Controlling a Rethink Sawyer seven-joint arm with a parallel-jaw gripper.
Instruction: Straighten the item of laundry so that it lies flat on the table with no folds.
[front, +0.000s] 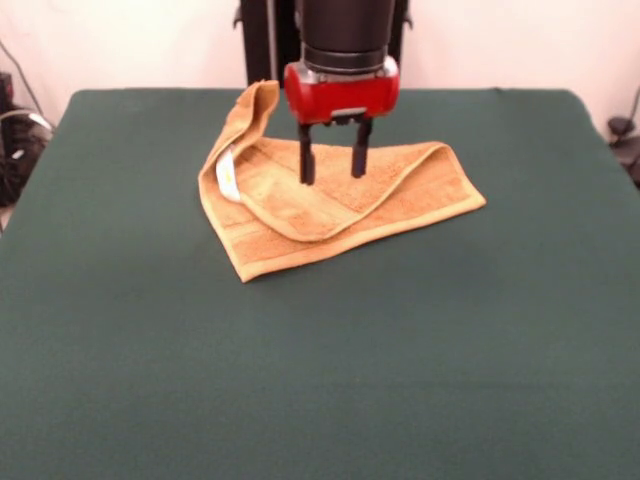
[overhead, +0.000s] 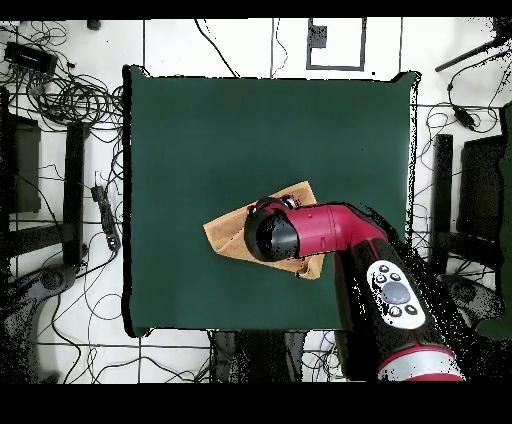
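Note:
The orange-tan towel (front: 330, 205) lies folded on the dark green table (front: 320, 380), toward the far middle. Its left part curls up into a standing fold (front: 250, 115), with a small white label (front: 228, 175) showing on that side. A hemmed edge loops across the top layer. My gripper (front: 332, 160) hangs straight down over the towel's middle, with two dark fingers (front: 307, 160) spread apart and empty, tips well above the cloth. In the overhead view the arm's head (overhead: 272, 235) covers most of the towel (overhead: 228, 232).
The table (overhead: 200, 130) is far wider than the towel. Cables and stands (overhead: 60, 90) lie on the floor around the table. The robot's pedestal (front: 265, 40) stands behind the far edge.

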